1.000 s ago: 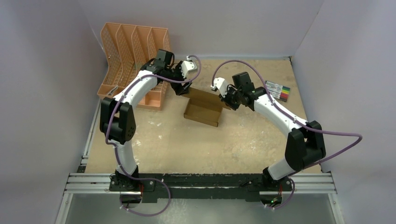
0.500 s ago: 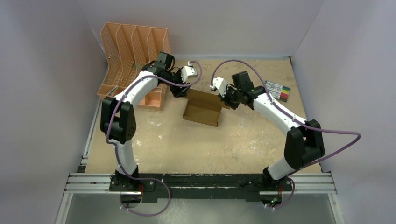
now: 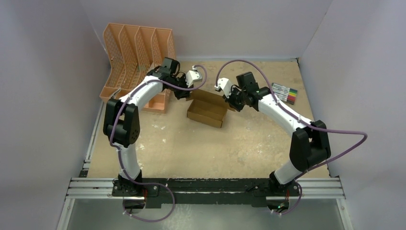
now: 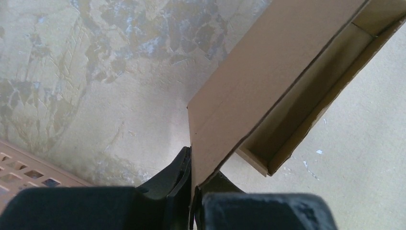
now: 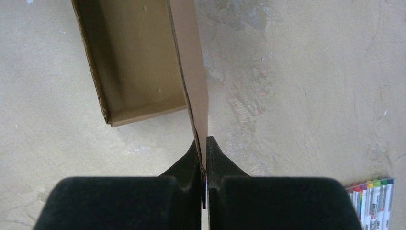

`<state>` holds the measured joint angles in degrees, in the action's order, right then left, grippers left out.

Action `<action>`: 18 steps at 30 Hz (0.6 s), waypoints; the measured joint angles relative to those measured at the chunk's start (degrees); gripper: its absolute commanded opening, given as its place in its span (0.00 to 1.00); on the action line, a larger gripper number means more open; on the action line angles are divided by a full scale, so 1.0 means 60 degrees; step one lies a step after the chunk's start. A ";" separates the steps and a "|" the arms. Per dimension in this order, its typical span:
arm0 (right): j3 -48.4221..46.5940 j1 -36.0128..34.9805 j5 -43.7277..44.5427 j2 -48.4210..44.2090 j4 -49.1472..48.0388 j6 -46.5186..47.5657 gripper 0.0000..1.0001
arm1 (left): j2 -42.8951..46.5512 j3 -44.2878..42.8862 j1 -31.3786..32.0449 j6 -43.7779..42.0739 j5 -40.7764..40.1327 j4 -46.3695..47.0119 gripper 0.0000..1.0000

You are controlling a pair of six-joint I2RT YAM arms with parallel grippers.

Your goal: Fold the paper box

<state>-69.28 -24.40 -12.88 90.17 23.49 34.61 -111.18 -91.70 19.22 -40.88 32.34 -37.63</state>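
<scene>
Brown paper box (image 3: 207, 111) lies between left hand (image 4: 194, 167) and right hand (image 5: 203, 143), pinched.

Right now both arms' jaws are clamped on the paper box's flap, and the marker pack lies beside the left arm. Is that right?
Not quite: the marker pack lies beside the right arm, not the left, as the top external view shows. Both arms' jaws are indeed clamped on the flap of the paper box.

The paper box (image 3: 207, 111) (brown cardboard, open-topped tray) sits mid-table with its lid flap raised.
</scene>
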 measured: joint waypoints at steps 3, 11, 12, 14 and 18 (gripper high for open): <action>-0.0251 0.0000 0.0142 0.0186 0.0047 -0.0430 0.00 | 0.0237 0.0484 0.0004 0.0834 -0.0131 0.0692 0.00; -0.0790 -0.0095 0.1056 0.0397 -0.0306 -0.2692 0.00 | 0.1504 0.2004 0.0120 0.4087 -0.1093 0.2178 0.00; -0.0790 -0.0153 0.1228 0.0390 -0.0353 -0.3020 0.00 | 0.1657 0.2127 0.0171 0.4513 -0.1319 0.2262 0.00; -0.0812 -0.0291 0.1548 0.0382 -0.0397 -0.3617 0.00 | 0.1923 0.2339 0.0306 0.5395 -0.1821 0.2408 0.00; -0.0994 -0.0583 0.2313 0.0386 -0.0390 -0.4903 0.00 | 0.2401 0.2790 0.0543 0.7180 -0.2714 0.2674 0.00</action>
<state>-75.24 -27.90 0.99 92.49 21.15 5.19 -96.77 -74.96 22.48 2.20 16.05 -21.58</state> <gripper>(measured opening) 0.009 0.016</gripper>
